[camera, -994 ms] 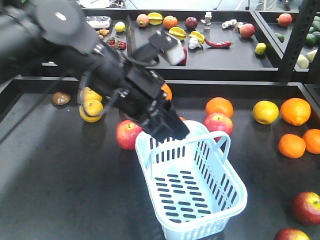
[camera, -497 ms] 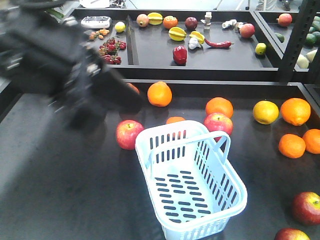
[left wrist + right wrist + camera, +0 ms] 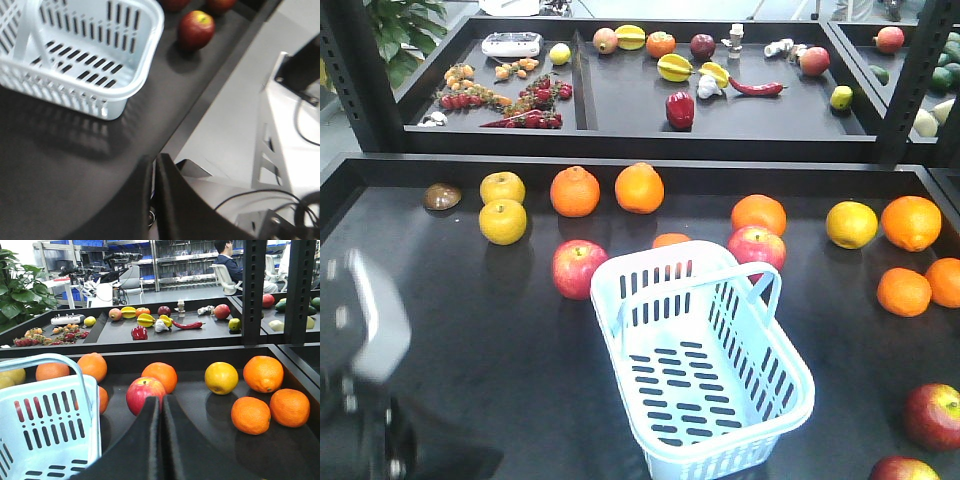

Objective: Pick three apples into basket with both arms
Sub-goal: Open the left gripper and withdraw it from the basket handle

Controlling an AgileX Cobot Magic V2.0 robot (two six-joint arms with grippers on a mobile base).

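The pale blue basket (image 3: pixel 705 365) stands empty in the middle of the table. Two dark red apples (image 3: pixel 933 415) (image 3: pixel 903 468) lie at the table's front right corner. In the left wrist view an apple (image 3: pixel 196 29) lies just past the basket (image 3: pixel 75 55), and two more show at the top edge (image 3: pixel 175 4) (image 3: pixel 220 4). My left gripper (image 3: pixel 155 162) is shut and empty, over the table's front edge, clear of the basket. The left arm (image 3: pixel 360 400) is a blur at the bottom left. My right gripper (image 3: pixel 161 401) is shut and empty, low beside the basket (image 3: pixel 45 415).
Two brighter pinkish-red apples (image 3: pixel 579 268) (image 3: pixel 757 245) lie by the basket's far end; one (image 3: pixel 145 392) sits right behind my right fingertips. Oranges (image 3: pixel 910 222) and yellow fruit (image 3: pixel 503 221) are scattered over the table. A raised shelf (image 3: pixel 620 100) with produce runs along the back.
The left arm has swept from over the basket's far left corner out to the left and down to the bottom left corner of the front view. The basket and fruit have not moved.
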